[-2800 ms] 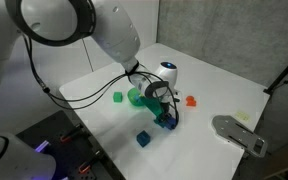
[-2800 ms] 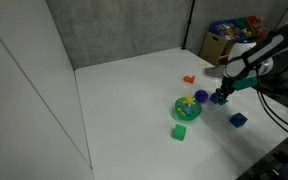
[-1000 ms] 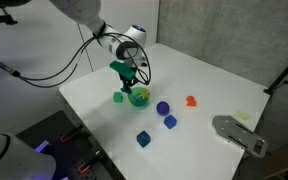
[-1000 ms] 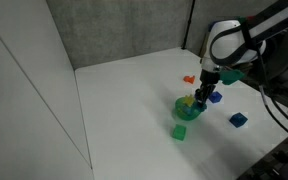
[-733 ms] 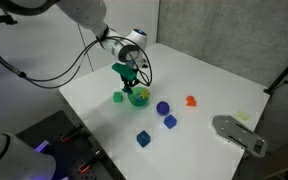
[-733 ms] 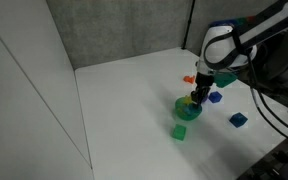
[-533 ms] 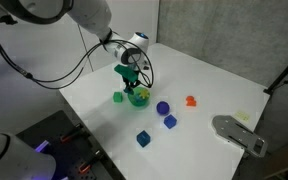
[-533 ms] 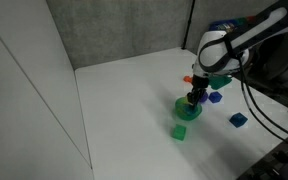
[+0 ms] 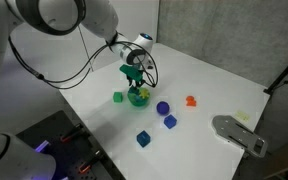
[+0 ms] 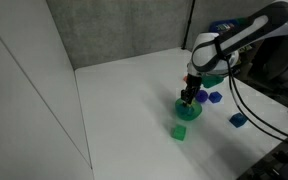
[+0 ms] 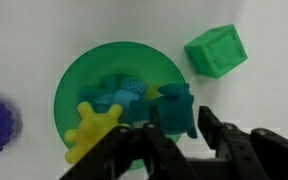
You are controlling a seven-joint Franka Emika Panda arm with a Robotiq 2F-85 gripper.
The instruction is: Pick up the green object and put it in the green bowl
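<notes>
Teal green object [image 11: 174, 106], being released by the tool [image 11: 180, 126], hangs over the right rim of the green bowl [image 11: 76, 76]; a light-green cube [image 11: 216, 50] lies just beside on white worktop [image 11: 269, 25].

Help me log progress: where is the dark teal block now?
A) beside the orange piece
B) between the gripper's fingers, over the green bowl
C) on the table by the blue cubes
B: the wrist view shows the teal block flanked by the gripper, over the green bowl.
</notes>
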